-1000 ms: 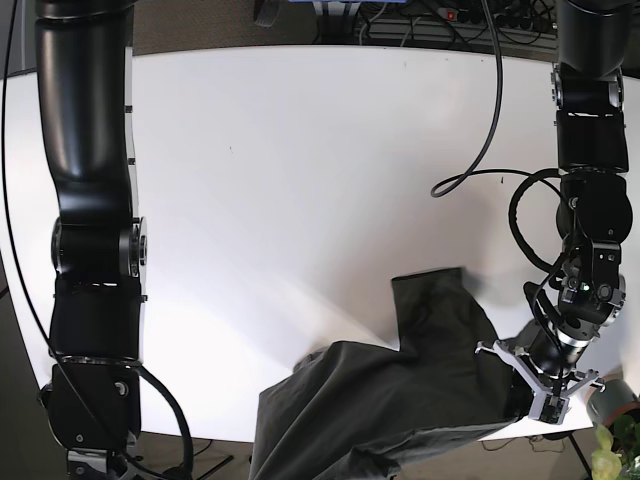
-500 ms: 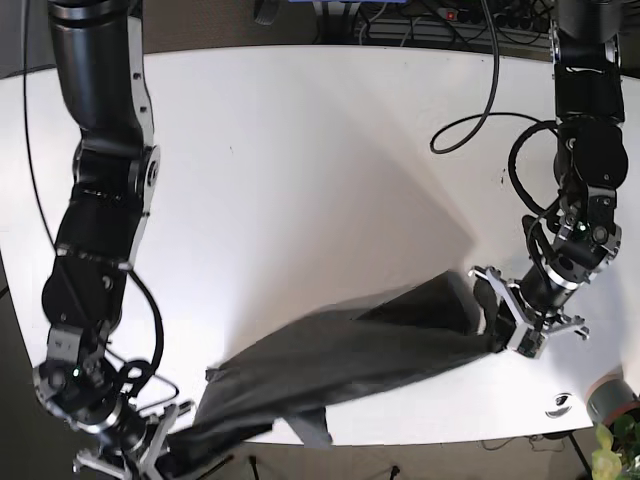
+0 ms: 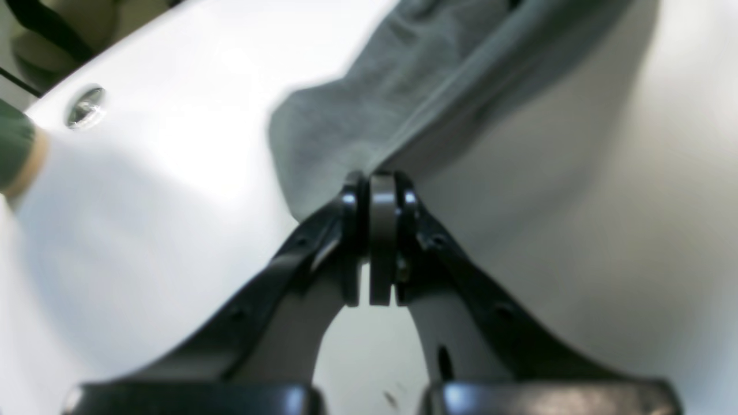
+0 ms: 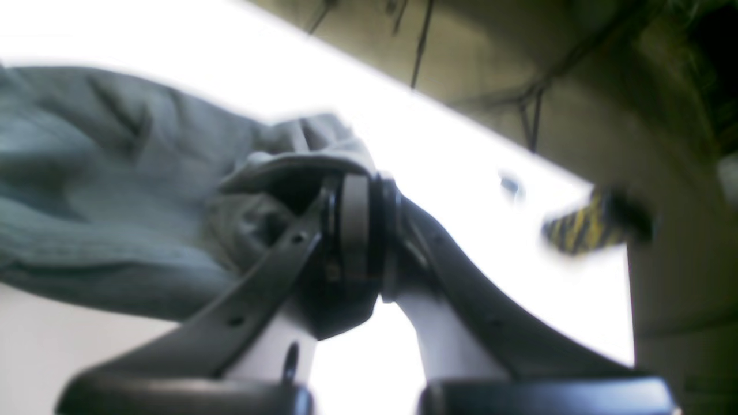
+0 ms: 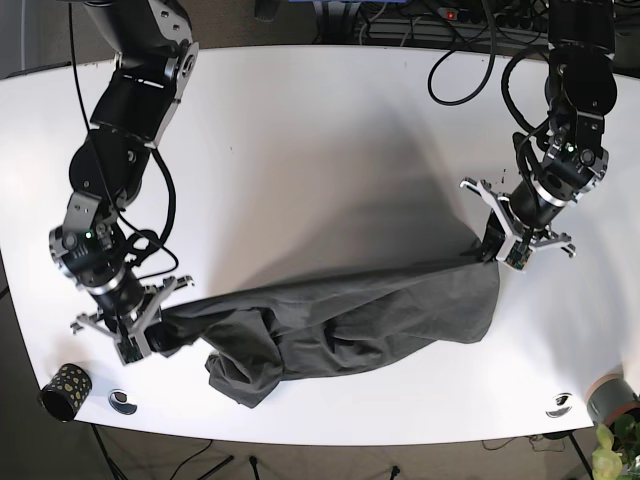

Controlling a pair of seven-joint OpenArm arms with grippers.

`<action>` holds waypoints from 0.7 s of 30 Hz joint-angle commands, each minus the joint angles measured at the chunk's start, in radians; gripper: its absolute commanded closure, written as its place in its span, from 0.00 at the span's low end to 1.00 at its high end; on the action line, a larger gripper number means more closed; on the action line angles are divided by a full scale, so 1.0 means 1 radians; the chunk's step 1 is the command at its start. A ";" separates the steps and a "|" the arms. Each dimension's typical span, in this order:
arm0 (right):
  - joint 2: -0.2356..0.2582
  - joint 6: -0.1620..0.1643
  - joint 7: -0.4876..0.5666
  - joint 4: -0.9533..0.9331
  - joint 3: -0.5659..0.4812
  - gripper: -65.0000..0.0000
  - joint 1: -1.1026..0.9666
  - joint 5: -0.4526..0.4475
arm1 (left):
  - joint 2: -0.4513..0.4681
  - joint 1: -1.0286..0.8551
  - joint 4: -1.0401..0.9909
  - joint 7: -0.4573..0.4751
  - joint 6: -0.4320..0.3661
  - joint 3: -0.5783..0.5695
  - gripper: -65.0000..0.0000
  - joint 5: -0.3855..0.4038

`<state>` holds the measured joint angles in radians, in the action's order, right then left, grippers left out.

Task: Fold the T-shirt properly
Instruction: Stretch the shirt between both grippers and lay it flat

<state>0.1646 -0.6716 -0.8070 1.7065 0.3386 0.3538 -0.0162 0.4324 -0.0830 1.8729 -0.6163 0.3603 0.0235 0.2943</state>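
The dark T-shirt [image 5: 340, 325] is held stretched over the white bench [image 5: 300, 150], each end clamped by closed fingers of the left gripper [image 5: 497, 248] and right gripper [image 5: 150, 335].

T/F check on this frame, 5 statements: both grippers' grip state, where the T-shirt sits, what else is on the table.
1. The left gripper is shut on the T-shirt. True.
2. The right gripper hangs open above the cloth. False: it is shut on the shirt's other end.
3. The T-shirt is stretched between the two grippers across the white table. True.
4. The T-shirt lies neatly folded into a square. False: it is a wrinkled, elongated bundle.
5. A dark patterned cup stands near the table's edge, beside the right arm. True.
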 commanded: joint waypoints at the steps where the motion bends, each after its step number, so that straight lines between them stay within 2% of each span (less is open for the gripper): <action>1: -0.012 0.011 0.028 0.056 0.046 1.00 -0.031 -0.006 | 0.013 -0.045 0.035 0.017 -0.011 0.043 1.00 -0.002; 12: -0.167 0.010 0.028 0.175 0.184 1.00 -0.293 -0.008 | 0.015 -0.317 0.113 0.017 -0.011 0.129 1.00 -0.002; 16: -0.202 0.010 0.028 0.183 0.221 1.00 -0.375 -0.077 | 0.016 -0.412 0.124 0.017 -0.011 0.177 1.00 0.000; 21: -0.207 0.019 0.028 0.178 0.254 1.00 -0.471 -0.187 | 0.016 -0.484 0.127 0.017 -0.010 0.217 1.00 0.001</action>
<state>-0.0544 -0.6575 -0.8047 1.8645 0.5869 -0.1112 -0.1852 0.4374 -0.5629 1.9804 -0.6136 0.3607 0.2241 0.2981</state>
